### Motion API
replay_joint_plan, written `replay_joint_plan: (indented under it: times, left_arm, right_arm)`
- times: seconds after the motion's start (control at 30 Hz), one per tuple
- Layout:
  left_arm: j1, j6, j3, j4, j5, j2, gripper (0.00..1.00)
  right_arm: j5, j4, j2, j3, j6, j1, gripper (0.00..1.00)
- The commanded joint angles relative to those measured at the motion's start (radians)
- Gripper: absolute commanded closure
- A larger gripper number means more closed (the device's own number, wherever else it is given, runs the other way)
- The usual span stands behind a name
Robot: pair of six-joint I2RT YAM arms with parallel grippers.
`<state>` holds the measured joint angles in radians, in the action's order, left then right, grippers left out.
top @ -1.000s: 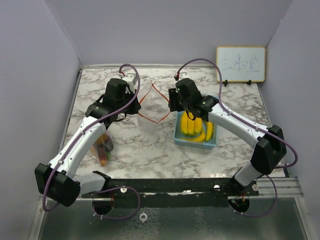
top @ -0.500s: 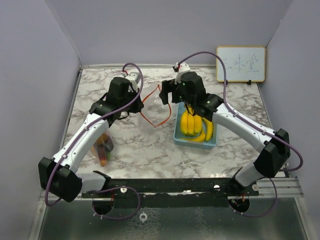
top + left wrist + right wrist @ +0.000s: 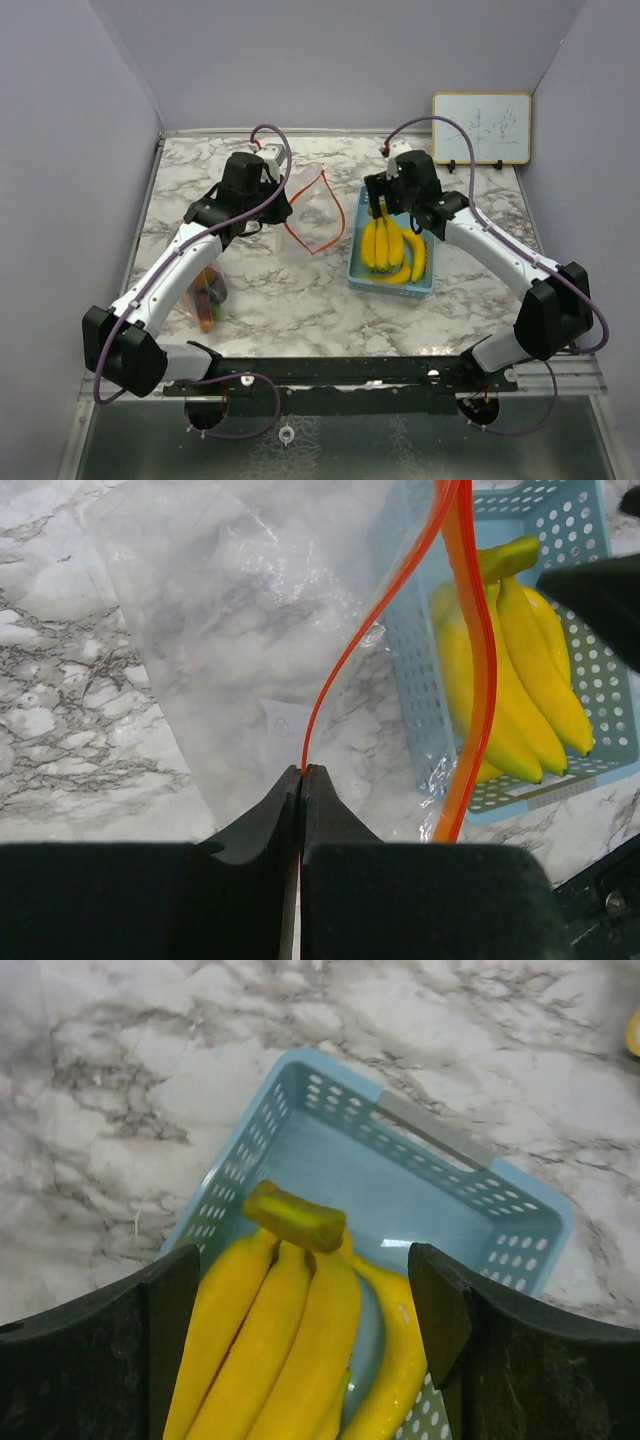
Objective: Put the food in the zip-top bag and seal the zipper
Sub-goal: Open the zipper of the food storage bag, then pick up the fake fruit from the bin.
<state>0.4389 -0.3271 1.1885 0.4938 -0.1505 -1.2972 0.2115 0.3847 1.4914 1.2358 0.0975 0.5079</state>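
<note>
Left gripper [image 3: 302, 775]: fingers pressed together, clamped on the edge of the clear bag [image 3: 312, 212] at its orange-red zipper strip [image 3: 478, 650]. The bag is held up off the marble table [image 3: 300, 300], left of centre, with its mouth gaping toward the right.

Right gripper [image 3: 300, 1265]: fingers spread wide apart, holding nothing. It hangs over the far end of the blue basket [image 3: 428, 286], with the stem of the banana bunch [image 3: 285, 1350] directly below the gap between the fingers; contact cannot be confirmed.

Bananas: all yellow, lying in the basket, which stands on the table just right of the bag.

Other food [image 3: 208, 295]: dark green and orange-red pieces at the near left, on the table, partly hidden under the left arm, well apart from the bag.

A whiteboard [image 3: 481, 127] leans at the far right.
</note>
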Motion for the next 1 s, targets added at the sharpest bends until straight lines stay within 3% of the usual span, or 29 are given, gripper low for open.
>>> replay_joint_plan:
  times: [0.0,0.17,0.5,0.67,0.73,0.83,0.97]
  left_arm:
    - [0.004,-0.007,0.048,-0.031,-0.031,-0.011,1.0]
    - [0.005,-0.007,0.05,-0.023,-0.026,-0.018,1.0]
    - [0.006,-0.019,0.051,-0.025,-0.033,-0.034,1.0]
    - [0.006,-0.011,0.058,-0.016,-0.025,-0.034,1.0]
    - [0.005,-0.01,0.059,-0.015,-0.024,-0.036,1.0]
    - [0.006,-0.01,0.061,-0.015,-0.027,-0.042,1.0]
    - [0.006,-0.013,0.064,-0.022,-0.033,-0.045,1.0]
  right_arm:
    - [-0.268,-0.122,-0.033,-0.146,-0.205,-0.035,0.17]
    - [-0.337,-0.252,-0.046,-0.258,-0.269,-0.077,0.16]
    - [-0.584,-0.361,0.141,-0.188,-0.318,-0.149,0.14]
    - [-0.662,-0.363,0.211,-0.16,-0.303,-0.159,0.18]
    - [-0.674,-0.376,0.219,-0.163,-0.291,-0.16,0.3]
    - [-0.641,-0.363,0.216,-0.148,-0.268,-0.161,0.94]
    - [-0.539,-0.311,0.158,-0.132,-0.24,-0.161,0.98]
